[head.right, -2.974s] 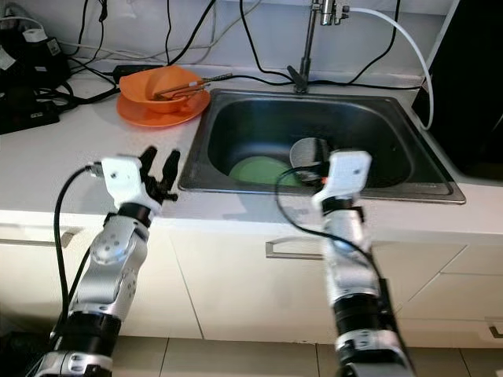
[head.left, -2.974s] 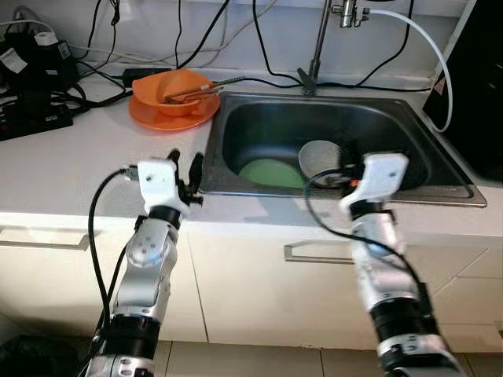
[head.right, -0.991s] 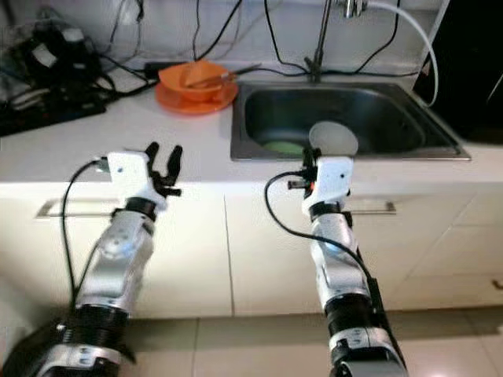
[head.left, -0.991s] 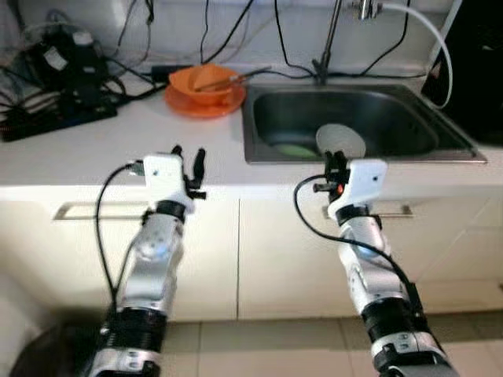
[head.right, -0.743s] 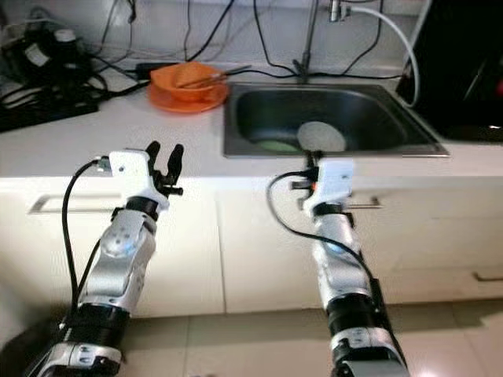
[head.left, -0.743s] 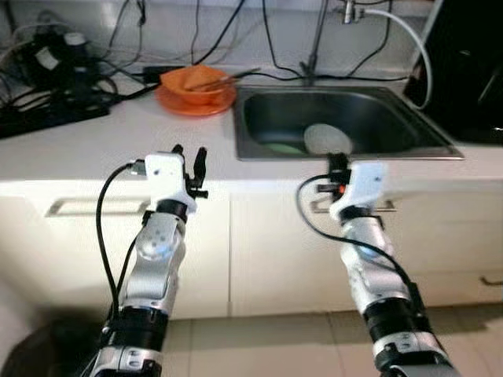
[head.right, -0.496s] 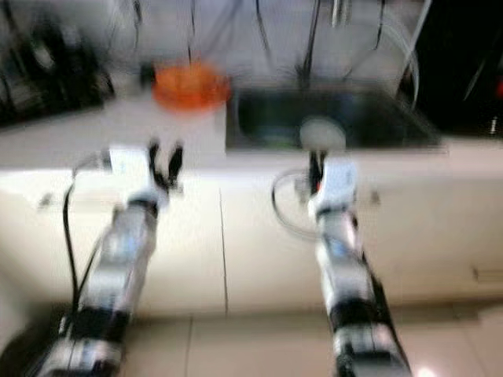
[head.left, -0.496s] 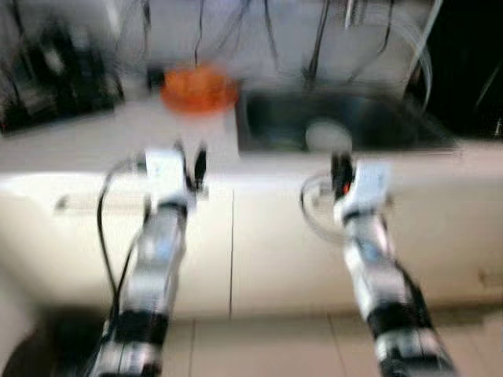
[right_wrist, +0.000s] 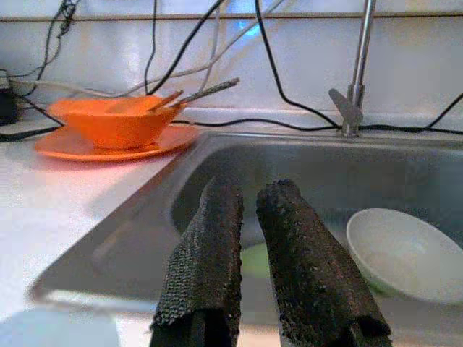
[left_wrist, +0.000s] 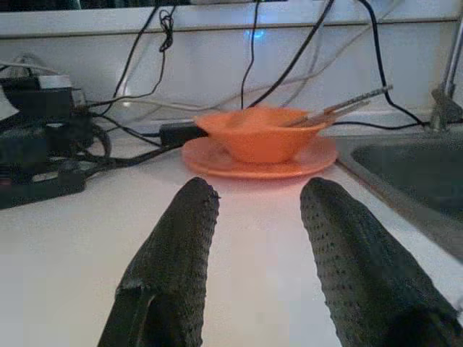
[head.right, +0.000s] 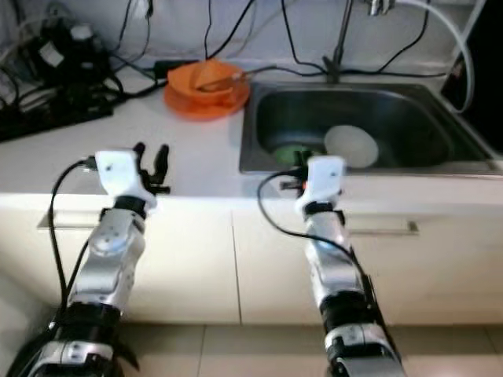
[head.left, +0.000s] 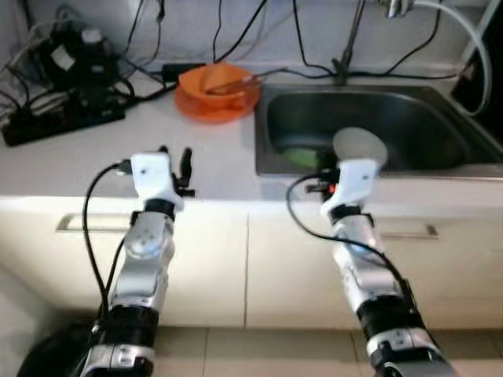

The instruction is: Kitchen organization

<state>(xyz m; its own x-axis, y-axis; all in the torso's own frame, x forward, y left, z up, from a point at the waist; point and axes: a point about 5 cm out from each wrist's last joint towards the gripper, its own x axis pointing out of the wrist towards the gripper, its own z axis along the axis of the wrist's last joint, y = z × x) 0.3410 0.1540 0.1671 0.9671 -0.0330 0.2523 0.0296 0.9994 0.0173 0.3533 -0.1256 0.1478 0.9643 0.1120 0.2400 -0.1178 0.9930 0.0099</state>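
Observation:
An orange bowl (head.left: 217, 78) holding chopsticks (left_wrist: 343, 108) sits on an orange plate (head.left: 214, 104) on the white counter (head.left: 86, 153), just left of the steel sink (head.left: 440, 126). Inside the sink a white bowl (head.left: 360, 145) leans beside a green plate (head.left: 302, 156). My left gripper (head.left: 174, 159) is open and empty above the counter's front edge, pointing towards the orange bowl (left_wrist: 255, 134). My right gripper (right_wrist: 249, 196) is at the sink's front rim with its fingers (right_wrist: 220, 217) close together and nothing between them, facing the green plate.
Power strips and tangled black cables (head.left: 67, 75) crowd the counter's back left. A faucet (head.left: 348, 43) with a white hose (head.left: 471, 35) rises behind the sink. Cream cabinet fronts with handles (head.left: 78, 223) stand below, then tiled floor (head.left: 259, 353).
The camera has pulled back from the counter and swung, with blur half a second ago. Both grippers still sit at the counter's front edge; their fingers are unchanged.

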